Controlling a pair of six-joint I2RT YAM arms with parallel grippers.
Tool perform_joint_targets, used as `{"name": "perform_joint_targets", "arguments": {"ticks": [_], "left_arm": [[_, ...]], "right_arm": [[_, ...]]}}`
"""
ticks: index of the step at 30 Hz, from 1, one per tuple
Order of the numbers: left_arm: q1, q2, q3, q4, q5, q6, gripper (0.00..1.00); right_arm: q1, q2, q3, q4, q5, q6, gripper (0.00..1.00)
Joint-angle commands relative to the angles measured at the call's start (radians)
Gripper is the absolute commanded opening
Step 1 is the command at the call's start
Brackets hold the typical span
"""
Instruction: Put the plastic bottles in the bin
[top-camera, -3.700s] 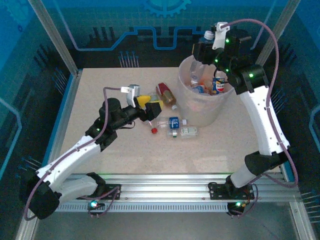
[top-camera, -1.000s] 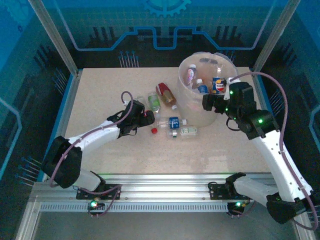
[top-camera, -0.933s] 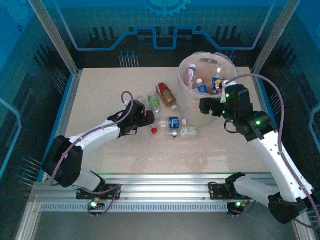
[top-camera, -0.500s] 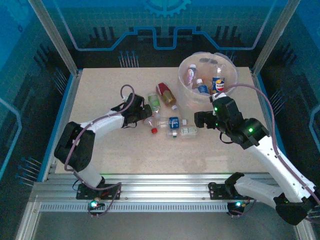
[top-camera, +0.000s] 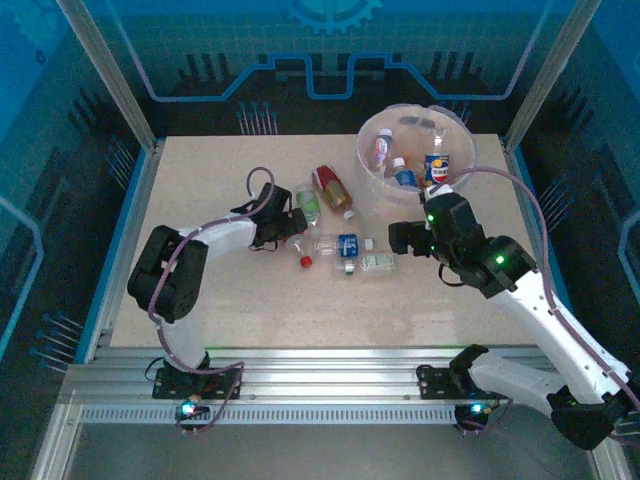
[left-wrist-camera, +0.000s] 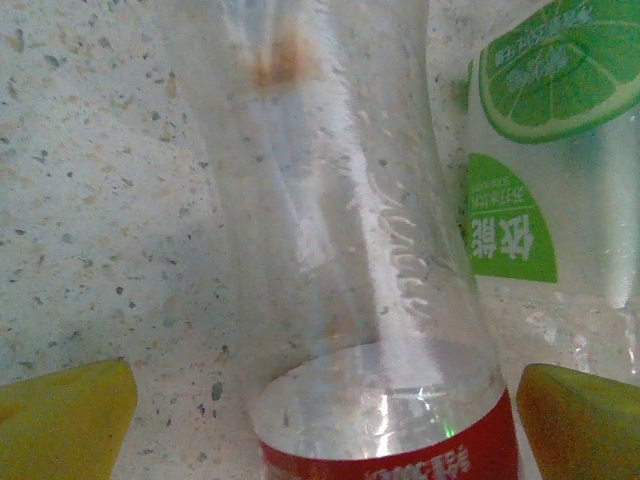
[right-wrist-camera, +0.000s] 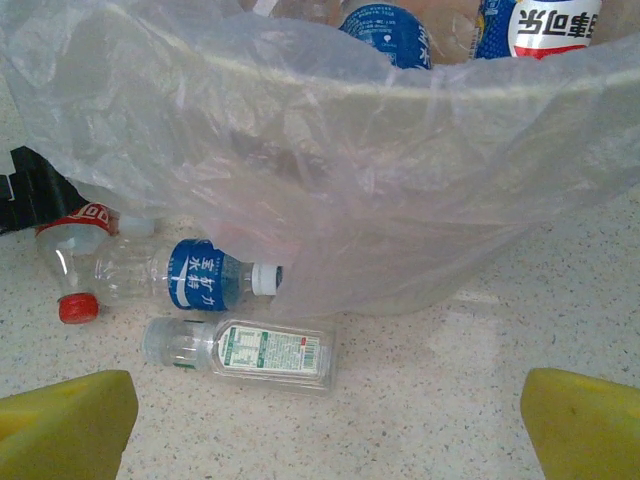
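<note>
The left claw (left-wrist-camera: 320, 425) stands as wide as it goes, astride the clear red-label bottle (left-wrist-camera: 370, 300) lying on the counter (top-camera: 200, 190), and grips nothing yet. The lime-label bottle (left-wrist-camera: 545, 170) lies just beside that bottle, close to the right-hand finger. If the claw shuts from here, that finger may catch the lime-label bottle too, or push it away. The smooth, dented wall of the clear bottle may also squirt out from between the pads. The right claw (right-wrist-camera: 322, 425) is equally wide and empty, well above the counter at the near foot of the bin (right-wrist-camera: 420, 190). It faces the blue-label bottle (right-wrist-camera: 170, 275) and the white-label bottle (right-wrist-camera: 262, 352). Both lie close under the loose liner (right-wrist-camera: 150, 110), so a reach for either could snag the plastic or nudge the bin. Several bottles (top-camera: 403, 174) already lie inside it. A few seconds ago the right claw was higher, over the bin's mouth; since then it has dropped toward the loose bottles, and the left claw has come down to the red-label bottle.
</note>
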Motion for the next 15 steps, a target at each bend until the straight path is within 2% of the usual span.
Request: {"name": "perform_joint_targets", "arguments": {"ticks": [1,10,15], "left_arm": [[0.010,0.010,0.002,0.008,0.021,-0.031,0.99],[0.019,-0.017,-0.103,0.039,0.032,-0.074,0.92],[0.019,-0.021,-0.145,0.042,0.028,-0.090,0.82]], "right_arm": [[0.017,0.007,0.000,0.019,0.010,0.019,1.00],[0.017,0.017,0.005,0.027,0.007,0.025,1.00],[0.016,0.023,0.007,0.040,0.007,0.026,1.00]]}}
